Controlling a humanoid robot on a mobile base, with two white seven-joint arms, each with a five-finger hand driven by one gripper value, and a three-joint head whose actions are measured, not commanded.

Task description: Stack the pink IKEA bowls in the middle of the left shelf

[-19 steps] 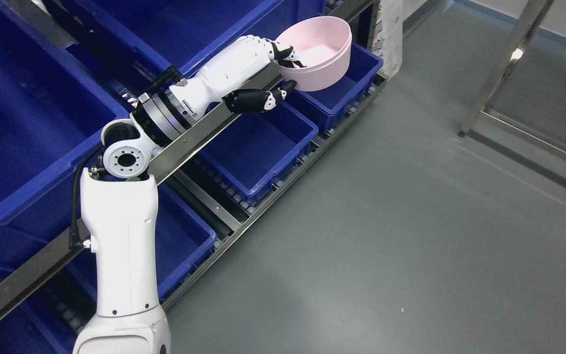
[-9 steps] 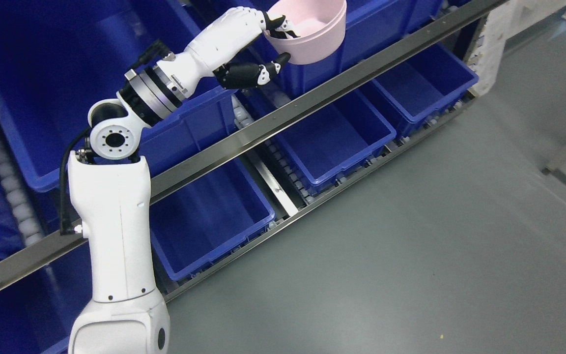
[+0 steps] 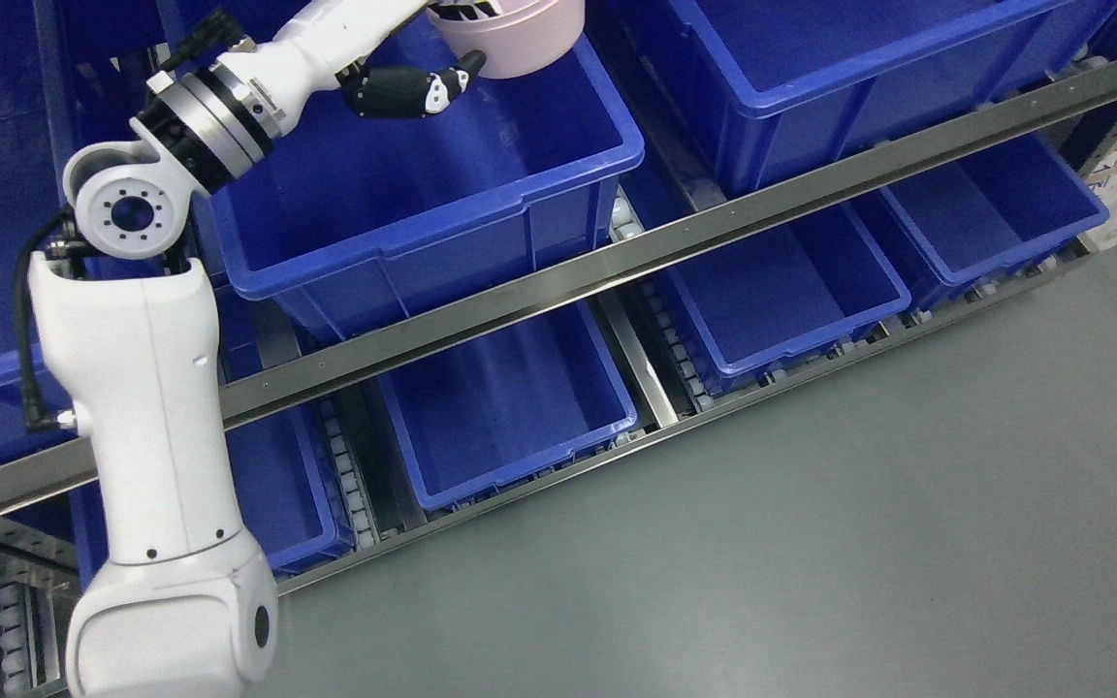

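A pink bowl [image 3: 520,39] shows at the top edge of the head view, cut off by the frame, held above a large blue bin [image 3: 442,184] on the middle shelf. My left hand [image 3: 457,44] is shut on the bowl's near rim, with the black thumb [image 3: 408,89] under its side. The white left arm rises from the lower left. The bin's inside looks bare where I can see it. My right arm is out of view.
A steel shelf rail [image 3: 617,267] runs diagonally across the picture. A second large blue bin [image 3: 859,68] sits to the right on the same level. Smaller blue bins [image 3: 510,397] stand on the lower shelf. Grey floor [image 3: 811,543] fills the lower right.
The camera has swung, shifting the whole rack right and down in the picture. My left hand still holds the pink bowl, which now hangs over the middle-shelf bin rather than the lower shelf's end.
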